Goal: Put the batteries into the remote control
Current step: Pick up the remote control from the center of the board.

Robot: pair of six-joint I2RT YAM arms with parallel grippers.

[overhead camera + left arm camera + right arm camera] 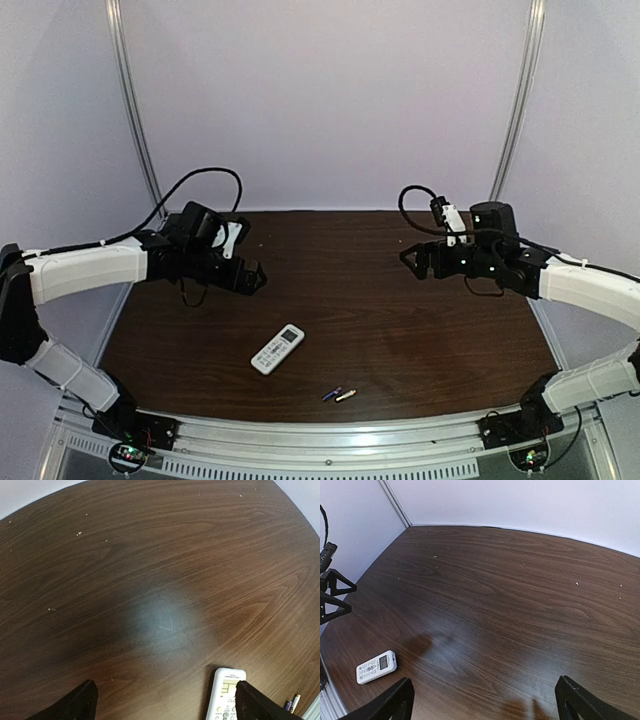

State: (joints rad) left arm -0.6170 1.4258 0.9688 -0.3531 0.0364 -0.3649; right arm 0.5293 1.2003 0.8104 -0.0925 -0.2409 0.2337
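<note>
Remote control [277, 349] face-up near front edge of table [420, 320]; batteries [339, 394] near it, to its right | judged light; remote rigid, grip long sides; batteries slick, likely to roll | left gripper [165, 706] and right gripper [485, 705] spread wide, empty | right wrist view lacks batteries; overhead shows both.

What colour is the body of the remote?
The remote is white; the right wrist view shows it best.
</note>
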